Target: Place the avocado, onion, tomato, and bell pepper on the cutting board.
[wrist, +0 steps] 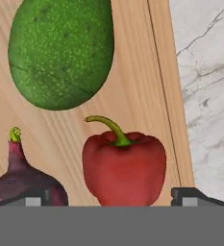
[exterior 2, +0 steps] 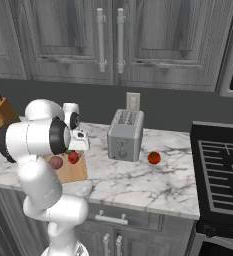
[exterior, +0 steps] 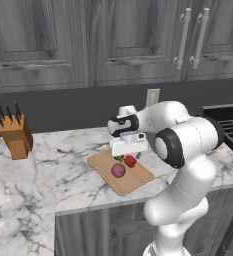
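Hand view: gripper point(wrist: 112, 199) fingers spread wide, released, straddling the red bell pepper with curved green stem point(wrist: 124, 168). Pepper, speckled green avocado point(wrist: 60, 50) and dark purple onion point(wrist: 22, 180) lie on the light-tan wooden cutting board point(wrist: 137, 72). Round red tomato point(exterior 2: 154, 158) sits apart on the white marble counter point(exterior 2: 153, 182), beside the grey toaster point(exterior 2: 125, 135).

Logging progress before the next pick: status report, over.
Gripper open above cutting board, fingers straddling bell pepper. Avocado, onion on board. Tomato on counter beside toaster.
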Tool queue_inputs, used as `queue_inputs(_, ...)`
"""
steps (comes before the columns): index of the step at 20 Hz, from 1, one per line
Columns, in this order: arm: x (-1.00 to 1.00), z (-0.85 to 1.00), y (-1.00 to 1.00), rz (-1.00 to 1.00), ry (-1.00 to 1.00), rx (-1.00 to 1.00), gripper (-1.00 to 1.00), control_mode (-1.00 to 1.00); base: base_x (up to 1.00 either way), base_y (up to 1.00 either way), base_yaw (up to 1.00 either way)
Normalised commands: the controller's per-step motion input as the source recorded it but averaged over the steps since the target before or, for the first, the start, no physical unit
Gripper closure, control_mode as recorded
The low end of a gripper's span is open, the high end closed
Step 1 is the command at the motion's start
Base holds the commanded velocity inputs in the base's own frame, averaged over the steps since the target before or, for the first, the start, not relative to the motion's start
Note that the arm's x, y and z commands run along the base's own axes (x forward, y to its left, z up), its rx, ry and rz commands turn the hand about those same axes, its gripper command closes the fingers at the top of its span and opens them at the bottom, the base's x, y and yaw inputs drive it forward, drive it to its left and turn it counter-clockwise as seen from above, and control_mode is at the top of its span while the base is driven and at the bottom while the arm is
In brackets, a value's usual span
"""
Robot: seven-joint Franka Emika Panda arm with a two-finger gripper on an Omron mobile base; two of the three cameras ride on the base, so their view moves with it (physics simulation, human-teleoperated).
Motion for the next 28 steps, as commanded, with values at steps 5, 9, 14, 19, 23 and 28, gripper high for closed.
queue_inputs(5, -0.42, 0.43, 0.0, 0.0, -0.24, 0.0, -1.0, -1.0, 0.0, 0.0, 0.0)
queue_inputs(9, -0.42, 0.37, 0.0, 0.0, -0.17, 0.0, -1.0, -1.0, 0.0, 0.0, 0.0)
queue_inputs(14, -0.64, 0.48, -0.06, 0.0, -0.18, 0.0, -1.0, -1.0, 0.0, 0.0, 0.0)
queue_inputs(19, -0.61, 0.58, -0.28, 0.0, -0.08, 0.0, -1.0, -1.0, 0.0, 0.0, 0.0)
queue_inputs(23, -0.64, 0.47, -0.67, 0.0, -0.08, 0.0, -1.0, -1.0, 0.0, 0.0, 0.0)
queue_inputs(28, -0.33, 0.44, -0.76, -0.01, -0.03, 0.0, -1.0, -1.0, 0.0, 0.0, 0.0)
